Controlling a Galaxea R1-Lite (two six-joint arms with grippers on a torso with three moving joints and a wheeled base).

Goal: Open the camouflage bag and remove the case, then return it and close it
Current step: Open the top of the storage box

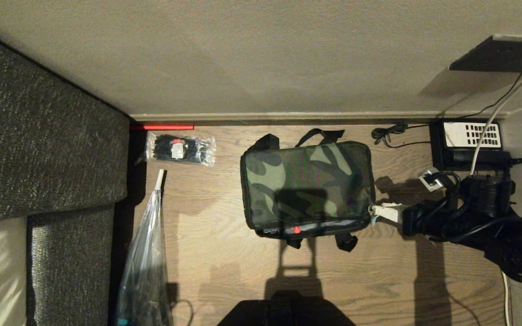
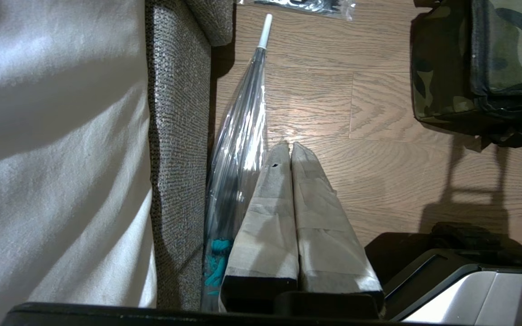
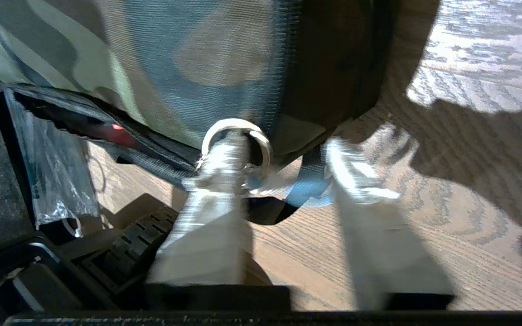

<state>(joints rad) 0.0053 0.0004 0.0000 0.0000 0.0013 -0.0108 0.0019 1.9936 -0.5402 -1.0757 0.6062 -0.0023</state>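
The camouflage bag (image 1: 308, 185) lies flat on the wood floor with its lid down. Along its front edge a narrow gap shows a dark edge with a red dot (image 1: 296, 230); the rest of the case is hidden inside. My right gripper (image 1: 374, 213) is at the bag's front right corner. In the right wrist view the right gripper (image 3: 288, 151) is open, its taped fingers well apart. A metal ring (image 3: 236, 136) on the bag's zip sits around one fingertip, and a blue tag (image 3: 308, 185) hangs between the fingers. My left gripper (image 2: 288, 147) is parked and shut above the floor.
A black desk telephone (image 1: 469, 145) and coiled cables (image 1: 388, 133) lie right of the bag by the wall. A clear umbrella (image 1: 145, 253) and a packet of black ties (image 1: 179, 148) lie to the left, beside a grey sofa (image 1: 39, 136).
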